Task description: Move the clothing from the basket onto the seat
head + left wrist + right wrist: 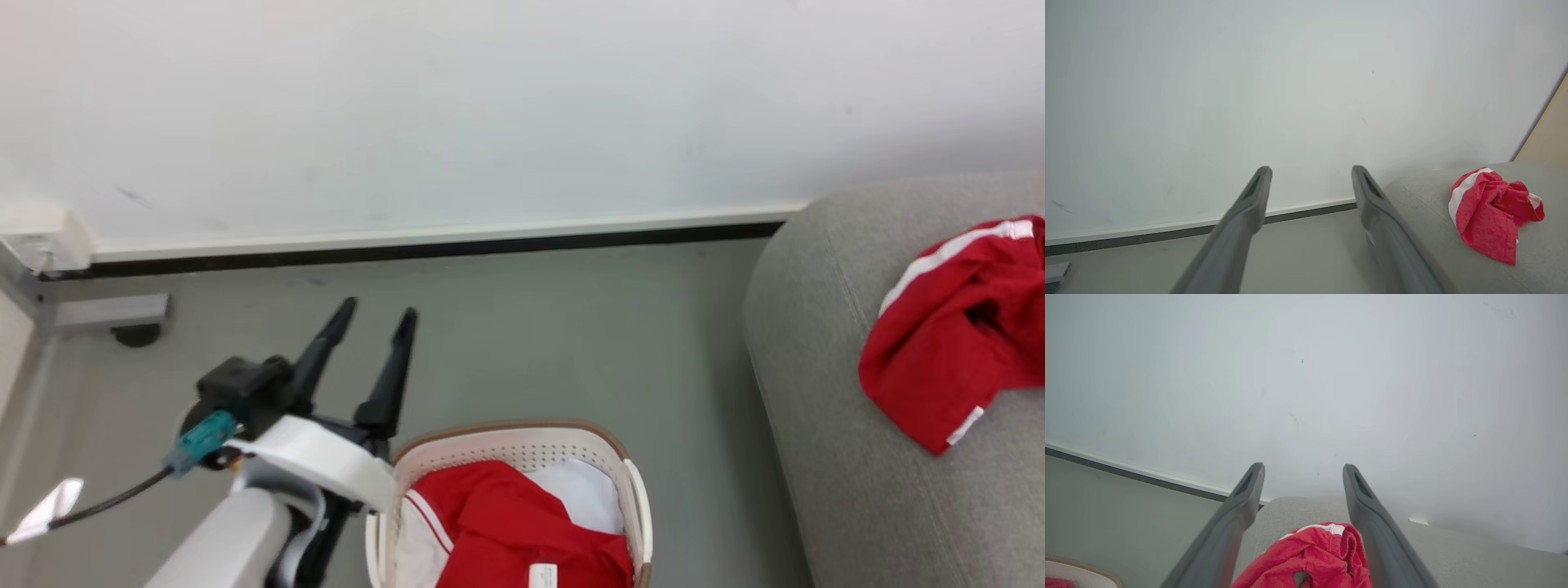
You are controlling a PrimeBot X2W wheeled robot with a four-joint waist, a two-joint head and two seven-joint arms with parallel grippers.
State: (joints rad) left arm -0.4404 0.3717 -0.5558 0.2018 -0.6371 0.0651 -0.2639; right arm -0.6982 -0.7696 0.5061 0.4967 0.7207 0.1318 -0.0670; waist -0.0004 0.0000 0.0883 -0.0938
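Note:
A red garment of the clothing (pixel 955 335) lies crumpled on the grey seat (pixel 816 367) at the right. Another red piece with a white label (pixel 506 523) sits in the cream basket (pixel 522 426) at the bottom centre, over a pale white pad (pixel 588 490). My left gripper (pixel 375 314) hovers open above the floor, left of the basket, with nothing between its fingers. The left wrist view has that gripper (pixel 1310 171) facing the wall, the garment (pixel 1486 212) on the seat (pixel 1421 196) to its right. My right gripper (pixel 1302 467) stands open, facing the wall, back from the garment (pixel 1310 555) on the seat (pixel 1474 551).
A white wall with a dark baseboard (pixel 424 245) runs behind the grey floor (pixel 571 343). A grey metal frame with a caster (pixel 106 314) stands at the left. The basket's rim (pixel 1069 567) shows at the right wrist view's lower left.

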